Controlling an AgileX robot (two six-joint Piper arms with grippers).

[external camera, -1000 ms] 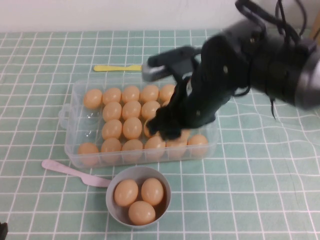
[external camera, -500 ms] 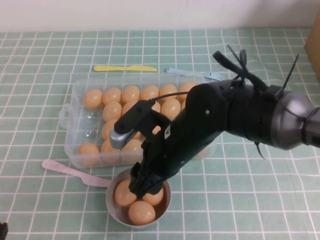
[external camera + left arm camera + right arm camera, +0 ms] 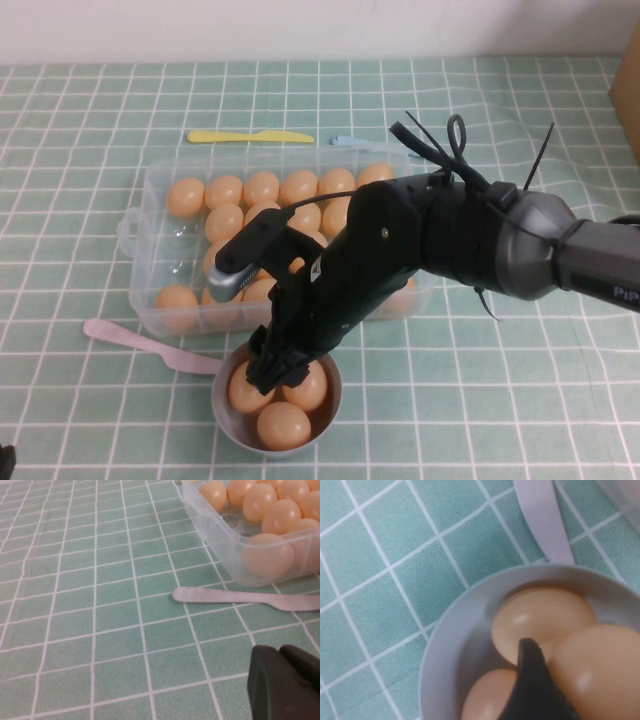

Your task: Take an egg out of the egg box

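The right gripper (image 3: 272,372) is lowered into the grey bowl (image 3: 225,415) just in front of the egg box (image 3: 140,215), and an egg (image 3: 597,672) is pinched between its fingers — pressed against two other eggs lying in the bowl. The egg box, with most of its cups filled, is set on the green checked tabletop (image 3: 90,130) beside a pink knife (image 3: 140,343). The left gripper (image 3: 285,685) is held low over the tabletop near the pink knife and well apart from the bowl — it is closed and empty.
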